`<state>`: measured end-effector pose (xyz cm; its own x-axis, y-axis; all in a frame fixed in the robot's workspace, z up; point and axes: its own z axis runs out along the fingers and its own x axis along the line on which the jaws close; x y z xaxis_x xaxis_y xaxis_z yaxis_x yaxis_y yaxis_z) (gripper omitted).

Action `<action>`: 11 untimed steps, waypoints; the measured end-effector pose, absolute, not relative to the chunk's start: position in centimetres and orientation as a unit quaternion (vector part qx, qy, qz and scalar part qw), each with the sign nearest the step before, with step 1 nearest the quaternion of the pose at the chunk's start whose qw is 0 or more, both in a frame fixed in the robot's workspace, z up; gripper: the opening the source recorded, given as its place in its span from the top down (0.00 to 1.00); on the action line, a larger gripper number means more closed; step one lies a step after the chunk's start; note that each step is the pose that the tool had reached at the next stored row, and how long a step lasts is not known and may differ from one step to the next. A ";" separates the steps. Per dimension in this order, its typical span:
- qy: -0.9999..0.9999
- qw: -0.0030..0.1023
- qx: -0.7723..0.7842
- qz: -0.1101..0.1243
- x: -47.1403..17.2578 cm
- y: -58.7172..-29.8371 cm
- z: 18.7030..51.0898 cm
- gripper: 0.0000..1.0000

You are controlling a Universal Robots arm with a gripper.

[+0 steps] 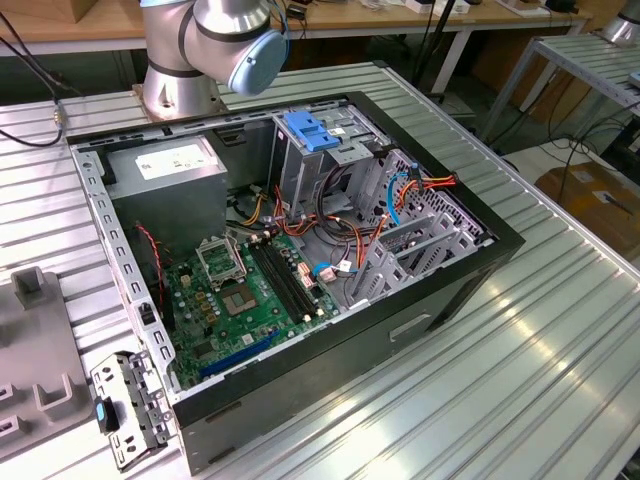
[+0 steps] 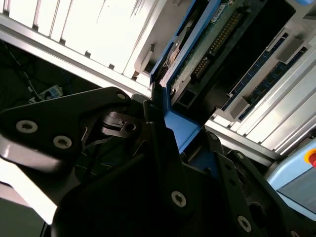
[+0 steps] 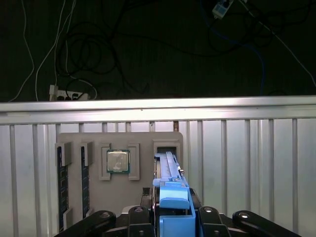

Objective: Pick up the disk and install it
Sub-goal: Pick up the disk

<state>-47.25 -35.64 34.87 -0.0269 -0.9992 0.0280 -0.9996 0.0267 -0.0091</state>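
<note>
End effector (image 3: 174, 223) pinching the disk (image 3: 170, 170) by its blue bracket (image 3: 174, 197), black fingers (image 3: 205, 224) pressed against either side of the plastic. Same hold in the second wrist view: disk (image 2: 207, 47) turned on edge, with a green circuit board and connector pins on one face.

Disk held on edge over a grey tray (image 3: 118, 140) lying on the slatted aluminium bench (image 3: 247, 163), in line with an open recess (image 3: 165, 147) of that tray. Contact between disk and recess impossible to tell. Just beside that recess, a processor chip (image 3: 118, 161) seated in a square pocket. Past the chip, two memory sticks (image 3: 62, 182) standing in narrow slots. Beyond the far edge of the bench, dark floor with loose cables and a white power strip (image 3: 66, 95).

In the exterior view, an open computer case (image 1: 350, 370) lying on its side on the bench, arm base (image 1: 185, 70) at its far side. Inside the case:
- green motherboard (image 1: 250, 290) toward the near side
- grey power supply (image 1: 165, 170) with a white sticker, at the far corner on the exterior view's left
- drive cage topped by a light-blue latch plate (image 1: 310, 132), at the far middle
- red, orange and blue wiring (image 1: 400, 190), toward the exterior view's right

By the near corner of the case, on the exterior view's left, a small metal plate (image 1: 125, 410) with a blue tab.
</note>
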 end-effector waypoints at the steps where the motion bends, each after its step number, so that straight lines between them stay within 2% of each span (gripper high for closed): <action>1: -0.716 0.007 0.697 0.013 -47.2 -35.6 34.9 0.63; 11: -0.716 0.007 0.697 0.013 -47.2 -35.6 35.3 0.63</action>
<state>-47.25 -35.63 35.34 -0.0269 -0.9992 0.0281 -0.9996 0.0267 -0.0086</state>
